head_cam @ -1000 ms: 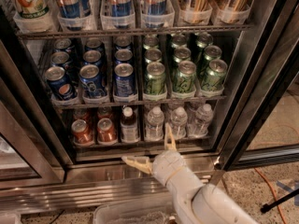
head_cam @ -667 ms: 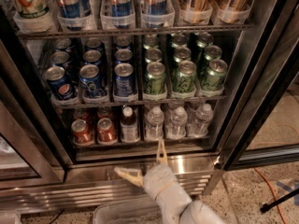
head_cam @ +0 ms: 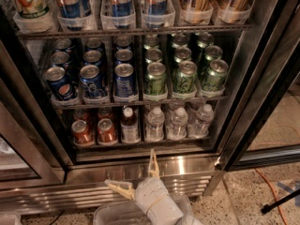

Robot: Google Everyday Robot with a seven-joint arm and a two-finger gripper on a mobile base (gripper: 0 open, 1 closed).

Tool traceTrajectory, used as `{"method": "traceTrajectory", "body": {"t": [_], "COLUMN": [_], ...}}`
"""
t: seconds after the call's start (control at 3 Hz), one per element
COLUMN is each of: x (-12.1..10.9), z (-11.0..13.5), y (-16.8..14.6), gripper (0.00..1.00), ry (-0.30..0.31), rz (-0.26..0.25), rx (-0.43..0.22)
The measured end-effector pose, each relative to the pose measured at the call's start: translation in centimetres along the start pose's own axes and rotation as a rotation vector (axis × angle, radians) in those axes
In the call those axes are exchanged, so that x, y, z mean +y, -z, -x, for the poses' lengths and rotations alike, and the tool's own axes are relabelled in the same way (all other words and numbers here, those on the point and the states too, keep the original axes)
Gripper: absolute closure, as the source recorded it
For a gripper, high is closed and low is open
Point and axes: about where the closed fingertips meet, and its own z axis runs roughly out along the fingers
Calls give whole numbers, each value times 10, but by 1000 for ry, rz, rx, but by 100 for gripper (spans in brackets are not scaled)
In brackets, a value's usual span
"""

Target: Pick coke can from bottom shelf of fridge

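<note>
We see the gripper [head_cam: 130, 168] low in front of the fridge's [head_cam: 197, 168] steel base, below the shelves, its two fingers splayed wide and holding nothing. The arm [head_cam: 157, 203] is cut off by the lower edge. The coke can [head_cam: 107, 131] stands front left on the bottom shelf [head_cam: 140, 146], beside another red can [head_cam: 82, 132]. The tier above mostly hides the cans behind them.

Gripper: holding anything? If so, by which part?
Nothing held. The gripper hangs open and empty before the fridge steel base, below the bottom shelf; the nearest coke can stands untouched.
</note>
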Motion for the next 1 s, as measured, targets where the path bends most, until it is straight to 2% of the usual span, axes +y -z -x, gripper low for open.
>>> {"method": "traceTrajectory", "body": {"t": [0.33,0.67,1.0], "x": [-8,-5,5], "z": [1,-9,-21], "y": [-20,-46,-67], "gripper": [0,0,0], "ry": [-22,-43,-49], "rz": [-46,-77,-78], "rx": [-32,-59,-51]}}
